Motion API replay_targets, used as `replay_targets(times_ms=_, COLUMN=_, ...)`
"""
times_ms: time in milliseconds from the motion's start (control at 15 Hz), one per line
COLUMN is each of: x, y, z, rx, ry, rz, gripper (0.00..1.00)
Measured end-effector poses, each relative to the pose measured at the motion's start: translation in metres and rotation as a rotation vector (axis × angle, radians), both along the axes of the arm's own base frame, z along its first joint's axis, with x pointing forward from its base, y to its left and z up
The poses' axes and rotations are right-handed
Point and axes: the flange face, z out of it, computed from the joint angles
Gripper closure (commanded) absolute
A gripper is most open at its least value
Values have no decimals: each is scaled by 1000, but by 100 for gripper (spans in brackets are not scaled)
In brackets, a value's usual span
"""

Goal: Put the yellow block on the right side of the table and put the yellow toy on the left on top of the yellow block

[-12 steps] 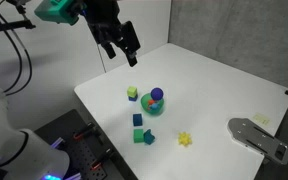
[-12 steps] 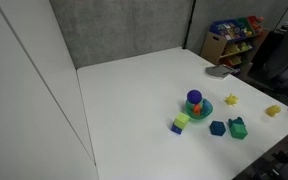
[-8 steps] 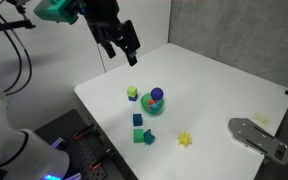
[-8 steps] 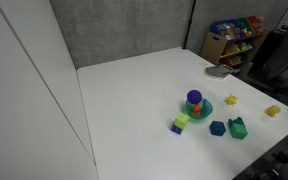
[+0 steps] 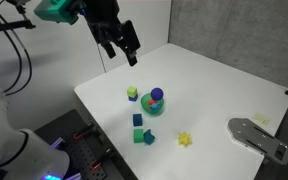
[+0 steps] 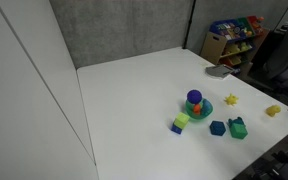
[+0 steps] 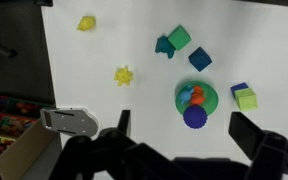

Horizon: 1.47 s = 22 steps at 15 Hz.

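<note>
The yellow block [image 5: 132, 92] [image 6: 182, 119] [image 7: 247, 99] is a plain yellow-green cube touching a small blue piece, just beside a green bowl [image 5: 155, 108] [image 6: 204, 108] [image 7: 212, 97]. The yellow toy [image 5: 185, 140] [image 6: 231, 100] [image 7: 124, 75], spiky and star-like, lies alone on the white table [image 5: 214, 85] [image 6: 134, 100]. My gripper [image 5: 120, 47] [image 7: 184, 128] hangs high above the table, open and holding nothing. In the wrist view its two dark fingers frame the bowl from above. It is out of frame in the exterior view that shows the shelf of toys.
The bowl holds a purple ball [image 7: 195, 117] and small orange and blue pieces. A blue cube [image 7: 200, 59] and teal blocks [image 7: 172, 41] lie nearby. A second yellow piece [image 7: 86, 22] [image 6: 273, 111] sits near the table edge. A grey flat object [image 5: 256, 135] [image 7: 69, 120] overhangs another edge.
</note>
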Motion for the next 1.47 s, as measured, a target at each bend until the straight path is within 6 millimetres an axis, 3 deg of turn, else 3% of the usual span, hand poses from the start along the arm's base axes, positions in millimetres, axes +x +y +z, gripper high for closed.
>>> replay_targets(times_ms=400, x=4, y=3, z=-4, rx=3, ry=4, rz=3, gripper=0)
replay_targets(times_ms=667, x=20, y=11, z=-10, rx=14, ry=-8, rz=17, gripper=0)
replay_targets(times_ms=1133, x=74, y=52, z=-33, rx=87, ry=-16, rz=56, gripper=0)
replay_targets(times_ms=1467, x=120, y=95, z=-66, rx=142, ry=46, rz=107, gripper=0)
